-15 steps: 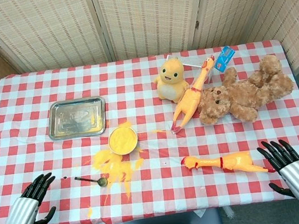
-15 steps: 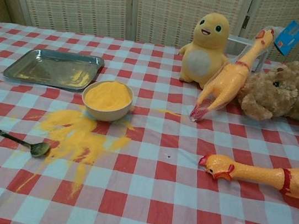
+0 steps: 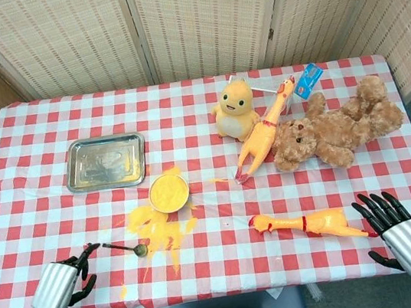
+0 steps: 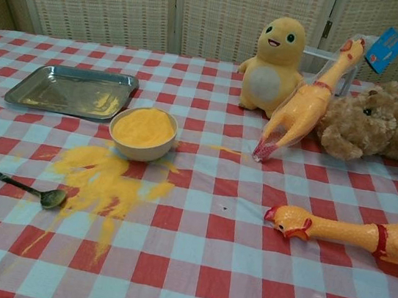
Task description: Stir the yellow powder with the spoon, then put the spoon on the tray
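Observation:
A small metal spoon [image 3: 125, 248] [image 4: 31, 191] lies flat on the checked cloth, its bowl at the edge of spilled yellow powder [image 3: 158, 224] [image 4: 102, 178]. A cream bowl [image 3: 169, 192] [image 4: 143, 132] full of yellow powder stands just beyond the spill. The empty metal tray [image 3: 106, 162] [image 4: 71, 90] sits behind it to the left. My left hand [image 3: 63, 280] hovers at the front table edge, fingers apart, its fingertips close to the spoon's handle end and holding nothing. My right hand [image 3: 397, 233] is open at the front right corner, away from everything.
A rubber chicken [image 3: 309, 223] [image 4: 354, 234] lies to the left of my right hand. A second rubber chicken [image 3: 264, 133], a yellow plush [image 3: 235, 107] and a brown teddy bear [image 3: 334, 133] crowd the right back half. A folding screen [image 3: 193, 16] stands behind the table.
My left hand has shifted right and forward along the front edge, bringing its fingertips near the spoon handle. A dark fingertip now shows at the chest view's left edge. The right hand stayed put.

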{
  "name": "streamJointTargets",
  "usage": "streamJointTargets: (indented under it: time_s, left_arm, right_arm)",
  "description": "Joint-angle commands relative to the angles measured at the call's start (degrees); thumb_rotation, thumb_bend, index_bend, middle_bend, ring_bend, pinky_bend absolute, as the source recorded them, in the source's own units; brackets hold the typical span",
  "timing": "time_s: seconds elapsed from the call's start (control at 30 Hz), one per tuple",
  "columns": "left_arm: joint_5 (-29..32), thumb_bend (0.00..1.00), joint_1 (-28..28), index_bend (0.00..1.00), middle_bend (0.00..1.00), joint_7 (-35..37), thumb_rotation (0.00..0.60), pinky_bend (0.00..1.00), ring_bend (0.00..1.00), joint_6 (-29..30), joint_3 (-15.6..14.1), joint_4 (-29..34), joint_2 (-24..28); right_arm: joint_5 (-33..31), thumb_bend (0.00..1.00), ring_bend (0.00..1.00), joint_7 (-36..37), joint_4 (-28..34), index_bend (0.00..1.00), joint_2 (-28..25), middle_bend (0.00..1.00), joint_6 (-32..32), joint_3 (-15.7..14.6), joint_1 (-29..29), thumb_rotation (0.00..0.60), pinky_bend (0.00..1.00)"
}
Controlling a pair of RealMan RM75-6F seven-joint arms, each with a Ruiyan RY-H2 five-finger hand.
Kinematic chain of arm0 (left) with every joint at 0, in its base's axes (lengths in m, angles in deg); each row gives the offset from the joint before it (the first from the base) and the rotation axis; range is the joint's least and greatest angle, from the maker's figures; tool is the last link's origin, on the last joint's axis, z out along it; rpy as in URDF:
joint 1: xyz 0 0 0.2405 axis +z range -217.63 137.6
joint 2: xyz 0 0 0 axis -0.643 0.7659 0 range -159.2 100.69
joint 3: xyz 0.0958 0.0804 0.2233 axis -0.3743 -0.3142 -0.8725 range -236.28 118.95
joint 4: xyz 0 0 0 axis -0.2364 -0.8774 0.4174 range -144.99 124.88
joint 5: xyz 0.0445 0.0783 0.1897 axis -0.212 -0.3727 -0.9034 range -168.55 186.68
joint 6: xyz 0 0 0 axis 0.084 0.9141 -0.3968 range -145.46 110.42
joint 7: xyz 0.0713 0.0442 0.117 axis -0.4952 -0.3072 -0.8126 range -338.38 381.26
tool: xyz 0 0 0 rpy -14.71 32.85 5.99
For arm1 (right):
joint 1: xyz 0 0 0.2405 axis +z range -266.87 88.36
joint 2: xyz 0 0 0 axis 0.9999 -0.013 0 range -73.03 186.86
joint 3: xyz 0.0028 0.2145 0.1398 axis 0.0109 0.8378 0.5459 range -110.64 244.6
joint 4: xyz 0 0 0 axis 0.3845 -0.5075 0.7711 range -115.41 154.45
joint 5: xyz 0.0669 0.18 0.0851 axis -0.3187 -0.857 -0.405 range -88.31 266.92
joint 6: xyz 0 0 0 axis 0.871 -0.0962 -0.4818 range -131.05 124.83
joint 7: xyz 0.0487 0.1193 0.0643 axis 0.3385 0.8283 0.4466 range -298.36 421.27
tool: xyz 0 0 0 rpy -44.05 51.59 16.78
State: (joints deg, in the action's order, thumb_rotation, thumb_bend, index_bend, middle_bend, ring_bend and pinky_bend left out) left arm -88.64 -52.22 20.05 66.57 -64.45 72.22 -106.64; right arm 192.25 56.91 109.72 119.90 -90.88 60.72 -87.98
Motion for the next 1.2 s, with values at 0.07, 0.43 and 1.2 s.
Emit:
streamJointTargets:
  time_s: [0.07,0.43,1.2]
  left_arm:
    - [5.02,0.47,-3.31,0.43,1.00,-7.50,0.600,1.00,1.00,-9.16,2.58,0.42,-4.49]
    - [5.69,0.47,-6.37,0.41,1.00,-14.14,0.600,1.00,1.00,-11.45,5.21,-4.89,-10.39]
    - [6.06,0.48,-8.44,0.42,1.00,-17.22,0.600,1.00,1.00,-12.92,4.77,-15.96,-17.90]
  right_arm:
    - [-0.17,0.08,0.00,-0.20,-0.08,0.00,0.16,0.00,0.21,0.09,0.10,0.600,0.00]
    - [-1.25,0.08,0.00,-1.75,0.09,0.00,0.57,0.00,1.47,0.32,0.34,0.600,0.00]
    - [-1.76,0.08,0.00,-1.97,0.09,0.00,0.81,0.00,1.43,0.44,0.30,0.600,0.00]
